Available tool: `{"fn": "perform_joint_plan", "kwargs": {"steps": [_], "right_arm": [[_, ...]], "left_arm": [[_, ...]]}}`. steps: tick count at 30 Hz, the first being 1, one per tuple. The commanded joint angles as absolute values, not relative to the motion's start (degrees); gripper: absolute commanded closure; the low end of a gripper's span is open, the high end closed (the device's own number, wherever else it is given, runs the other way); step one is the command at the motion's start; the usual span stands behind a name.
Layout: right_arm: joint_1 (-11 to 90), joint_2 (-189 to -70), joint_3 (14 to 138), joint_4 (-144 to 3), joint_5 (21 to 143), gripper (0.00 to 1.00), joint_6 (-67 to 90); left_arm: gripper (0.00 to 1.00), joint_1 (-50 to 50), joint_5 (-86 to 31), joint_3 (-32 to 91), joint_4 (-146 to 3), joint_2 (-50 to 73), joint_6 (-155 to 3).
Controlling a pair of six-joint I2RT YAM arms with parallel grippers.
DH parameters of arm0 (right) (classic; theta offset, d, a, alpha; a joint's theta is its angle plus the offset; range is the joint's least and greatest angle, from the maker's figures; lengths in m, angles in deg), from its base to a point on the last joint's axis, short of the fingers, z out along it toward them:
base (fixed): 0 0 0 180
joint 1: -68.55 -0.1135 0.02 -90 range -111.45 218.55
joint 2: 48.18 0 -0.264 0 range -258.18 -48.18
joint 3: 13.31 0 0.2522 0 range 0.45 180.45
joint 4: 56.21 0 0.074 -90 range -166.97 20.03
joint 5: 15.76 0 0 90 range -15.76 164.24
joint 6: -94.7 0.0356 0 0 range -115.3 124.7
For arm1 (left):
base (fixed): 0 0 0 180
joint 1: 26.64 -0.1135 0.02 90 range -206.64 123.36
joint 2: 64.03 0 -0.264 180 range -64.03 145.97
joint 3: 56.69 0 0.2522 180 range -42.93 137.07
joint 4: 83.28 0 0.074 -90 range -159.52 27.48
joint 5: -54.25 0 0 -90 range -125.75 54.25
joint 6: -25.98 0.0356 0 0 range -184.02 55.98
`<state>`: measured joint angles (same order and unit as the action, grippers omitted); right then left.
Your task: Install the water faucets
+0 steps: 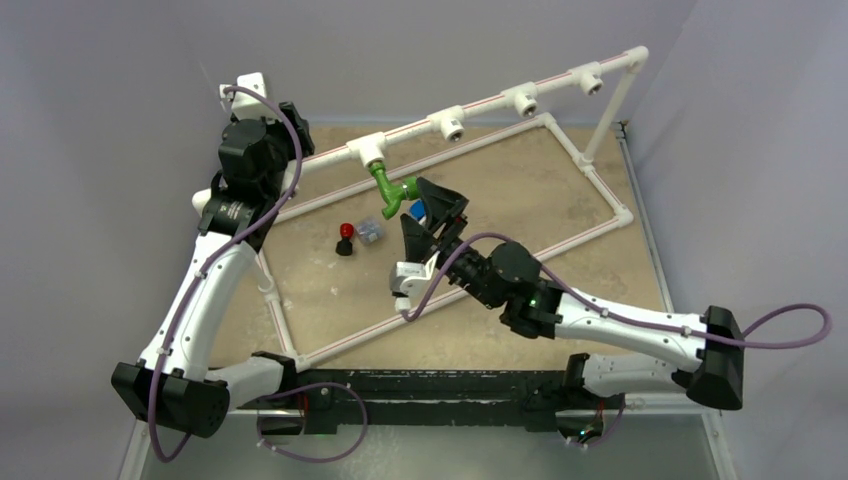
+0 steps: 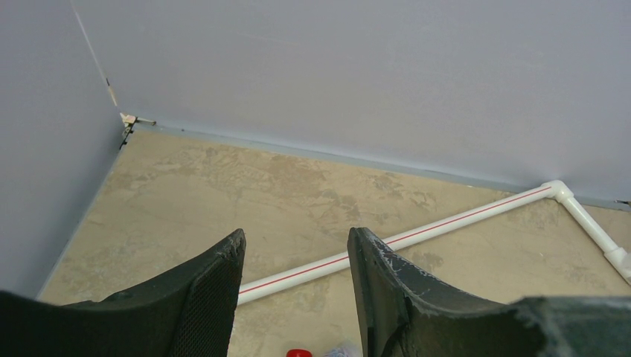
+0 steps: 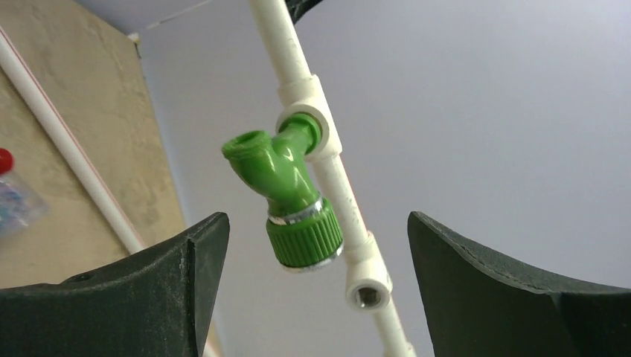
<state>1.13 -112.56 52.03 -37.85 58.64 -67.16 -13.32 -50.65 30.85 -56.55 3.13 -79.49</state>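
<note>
Green faucet [image 3: 294,195] hangs from a tee on the pipe frame [image 1: 480,105], just ahead of the right claw [image 1: 415,202], which gapes wide and empty. Left claw [image 2: 298,242], half open, holds nothing. Black faucet [image 1: 345,239] lies left of the right claw.

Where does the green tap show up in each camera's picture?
Top external: green tap sits left of centre, hanging under the raised pipe.
Left wrist: not in view.
Right wrist: centre of the picture, on that pipe.
Shared landmark: the white pipe frame on the table shows in all three.
</note>
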Motion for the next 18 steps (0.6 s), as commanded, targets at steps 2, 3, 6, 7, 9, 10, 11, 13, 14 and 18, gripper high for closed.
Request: {"fn": "perform_joint_plan", "kwargs": {"steps": [2,3,6,7,9,10,11,13,14,18], "right_arm": [[0.11,-116.80,53.82,-27.89,55.92,0.10,-83.68],[0.01,-117.87,54.07,-26.93,55.53,0.10,-84.98],[0.00,-121.27,55.66,-25.58,53.64,0.13,-87.18],[0.00,-122.08,56.24,-25.21,53.11,0.14,-87.27],[0.00,-123.46,57.27,-24.87,52.21,0.20,-87.36],[0.02,-124.07,57.65,-24.47,51.75,0.23,-87.14],[0.00,-124.62,58.01,-24.02,51.12,0.27,-86.80],[0.04,-125.49,58.47,-23.46,49.98,0.34,-85.86],[0.04,-125.94,58.62,-23.14,49.54,0.37,-85.03],[0.00,-127.11,58.24,-21.06,47.63,0.48,-81.85]], "left_arm": [[0.48,-11.70,-46.39,28.87,-44.48,3.82,-79.32],[0.48,-11.70,-46.43,28.88,-44.48,3.80,-79.32],[0.48,-11.70,-46.56,28.79,-44.47,3.57,-79.31],[0.48,-11.70,-46.56,28.71,-44.47,3.52,-79.24],[0.48,-11.70,-46.56,28.55,-44.50,3.28,-79.23],[0.48,-11.70,-46.56,28.53,-44.53,3.27,-79.23],[0.47,-11.70,-46.56,28.45,-44.62,3.21,-79.23],[0.47,-11.70,-46.46,28.44,-44.63,3.21,-79.31],[0.47,-11.70,-46.47,28.44,-44.65,3.20,-79.32],[0.47,-11.70,-46.40,28.52,-44.65,3.21,-79.32]]}}
